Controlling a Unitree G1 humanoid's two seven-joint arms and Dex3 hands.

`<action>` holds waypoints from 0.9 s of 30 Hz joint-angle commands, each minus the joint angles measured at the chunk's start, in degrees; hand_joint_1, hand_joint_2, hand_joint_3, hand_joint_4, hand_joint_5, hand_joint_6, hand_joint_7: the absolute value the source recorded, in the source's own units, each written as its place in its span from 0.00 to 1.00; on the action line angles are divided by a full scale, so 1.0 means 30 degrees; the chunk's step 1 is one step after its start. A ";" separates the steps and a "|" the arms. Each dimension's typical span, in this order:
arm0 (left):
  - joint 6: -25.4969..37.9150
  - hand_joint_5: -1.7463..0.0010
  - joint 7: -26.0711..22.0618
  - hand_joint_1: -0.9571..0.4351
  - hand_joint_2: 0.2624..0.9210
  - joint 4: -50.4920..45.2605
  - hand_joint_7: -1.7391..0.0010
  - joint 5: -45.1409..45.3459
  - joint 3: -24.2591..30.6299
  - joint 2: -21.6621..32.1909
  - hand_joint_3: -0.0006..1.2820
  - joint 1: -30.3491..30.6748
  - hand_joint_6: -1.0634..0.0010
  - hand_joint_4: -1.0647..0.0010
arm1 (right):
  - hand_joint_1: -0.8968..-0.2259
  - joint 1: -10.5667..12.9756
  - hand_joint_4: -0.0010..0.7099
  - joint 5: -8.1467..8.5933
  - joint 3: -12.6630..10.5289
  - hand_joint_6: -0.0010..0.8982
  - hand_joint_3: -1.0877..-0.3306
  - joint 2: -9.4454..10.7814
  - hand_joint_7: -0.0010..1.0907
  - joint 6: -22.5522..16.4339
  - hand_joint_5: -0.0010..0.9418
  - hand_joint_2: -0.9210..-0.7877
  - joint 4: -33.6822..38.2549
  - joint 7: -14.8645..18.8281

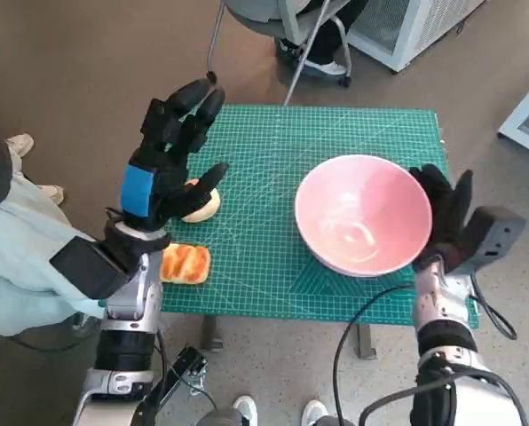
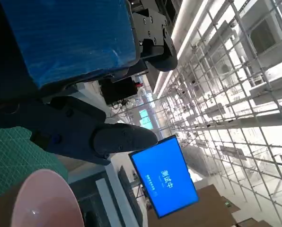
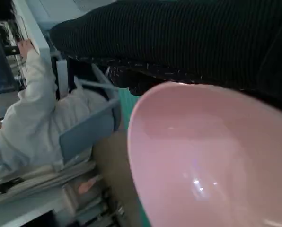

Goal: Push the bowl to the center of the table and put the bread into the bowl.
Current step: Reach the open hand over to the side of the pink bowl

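A pink bowl (image 1: 362,213) stands empty on the right half of the green table (image 1: 264,133). My right hand (image 1: 444,215) is upright with its palm against the bowl's right rim and holds nothing. In the right wrist view the glove (image 3: 188,42) lies right along the bowl (image 3: 202,161). A round pale bun (image 1: 202,207) lies at the table's left. A golden ridged bread (image 1: 185,264) lies by the front left edge. My left hand (image 1: 165,160) hovers over the bun with fingers spread and empty. The left wrist view shows its taped back (image 2: 65,42) and the bowl (image 2: 41,203).
A person in pale clothes (image 1: 20,257) sits close to the table's left side, shoes (image 1: 20,144) on the floor. A chair (image 1: 282,35) stands behind the table, and a white cabinet (image 1: 406,27) at the back right. A blue screen (image 2: 164,175) shows in the left wrist view.
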 commanded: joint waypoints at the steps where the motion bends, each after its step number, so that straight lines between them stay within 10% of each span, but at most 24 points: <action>1: 0.0224 1.00 0.0015 0.33 1.00 -0.0800 0.64 -0.0113 0.0037 0.0193 0.24 0.0358 0.86 0.68 | 0.58 -0.0310 0.24 0.0646 -0.0547 0.16 0.30 0.0639 0.20 0.0668 0.00 0.00 0.0331 0.0207; 10: 0.0463 1.00 -0.0081 0.34 1.00 -0.1393 0.65 -0.0284 0.0102 0.0210 0.23 0.0740 0.86 0.68 | 0.60 -0.0987 0.21 0.1450 -0.1321 0.18 0.27 0.1442 0.23 0.1076 0.00 0.00 0.0386 -0.0022; 16: 0.0393 1.00 0.0025 0.34 1.00 -0.1708 0.66 -0.0101 0.0168 0.0309 0.23 0.1037 0.87 0.68 | 0.62 -0.1569 0.24 0.2002 -0.1885 0.07 0.28 0.2092 0.45 0.1389 0.01 0.00 0.0440 -0.0405; 27: 0.0312 1.00 0.0330 0.34 1.00 -0.2048 0.69 0.0114 0.0224 0.0492 0.24 0.1371 0.85 0.68 | 0.64 -0.2153 0.28 0.2273 -0.2374 0.02 0.34 0.2707 0.58 0.1764 0.01 0.00 0.0503 -0.0974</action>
